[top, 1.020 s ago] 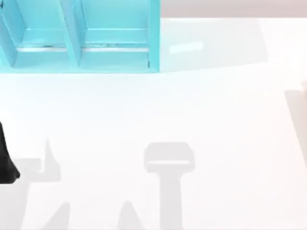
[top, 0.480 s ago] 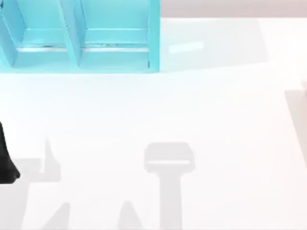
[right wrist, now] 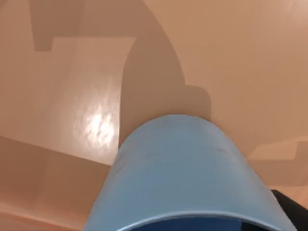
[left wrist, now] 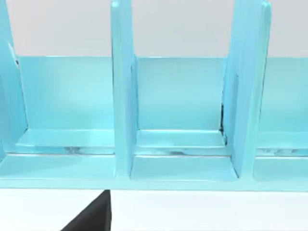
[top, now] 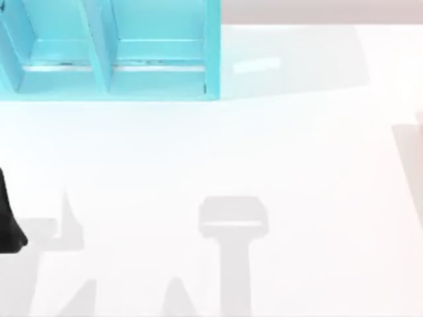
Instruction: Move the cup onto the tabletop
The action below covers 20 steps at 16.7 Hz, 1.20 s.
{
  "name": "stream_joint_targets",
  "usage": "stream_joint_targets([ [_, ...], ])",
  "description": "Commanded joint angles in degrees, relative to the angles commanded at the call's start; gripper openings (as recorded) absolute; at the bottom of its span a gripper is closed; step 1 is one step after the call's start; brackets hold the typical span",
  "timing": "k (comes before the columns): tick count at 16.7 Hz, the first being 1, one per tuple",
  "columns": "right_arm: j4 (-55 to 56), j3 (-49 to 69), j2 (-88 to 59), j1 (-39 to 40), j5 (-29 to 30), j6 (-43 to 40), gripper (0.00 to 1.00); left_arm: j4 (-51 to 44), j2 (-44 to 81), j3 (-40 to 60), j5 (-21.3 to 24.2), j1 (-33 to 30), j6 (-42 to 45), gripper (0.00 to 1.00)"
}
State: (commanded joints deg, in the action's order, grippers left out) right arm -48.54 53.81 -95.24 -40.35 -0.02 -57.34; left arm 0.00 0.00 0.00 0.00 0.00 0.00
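We see the tabletop as a broad glossy white surface, with the turquoise shelf unit standing at its far left corner. In the top view two of its compartments face us, split by an upright divider, and both hold nothing. From the left wrist view the shelf unit appears closer: three compartments side by side between upright dividers, each bare inside, with only scuffed dark marks along the seams. We can read no writing, label or brand on any surface.

Our left arm sits at the left edge of the tabletop, a dark shape in the top view; a black corner of it also enters the left wrist view below the shelf. We cannot tell how its fingers stand.

The cup is right up against our right wrist camera, its blue wall and lighter rim large in the foreground, held above a glossy tan surface that carries its shadow. A black piece of the right gripper shows just beside the cup's rim, but we cannot tell whether the fingers clasp it.
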Motion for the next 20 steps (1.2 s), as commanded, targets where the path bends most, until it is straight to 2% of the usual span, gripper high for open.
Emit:
stream_joint_targets([
  [9, 0.19, 0.22, 0.14, 0.5, -0.07, 0.57, 0.0, 0.0, 0.0, 0.0, 0.0, 0.0, 0.0, 1.0],
  [15, -0.73, 4.7, 3.37, 10.94, -2.13, 8.45, 0.0, 0.0, 0.0, 0.0, 0.0, 0.0, 0.0, 1.0],
  [20, -13.36, 7.63, 12.09, 19.12, -1.87, 15.45, 0.0, 0.0, 0.0, 0.0, 0.0, 0.0, 0.0, 1.0],
])
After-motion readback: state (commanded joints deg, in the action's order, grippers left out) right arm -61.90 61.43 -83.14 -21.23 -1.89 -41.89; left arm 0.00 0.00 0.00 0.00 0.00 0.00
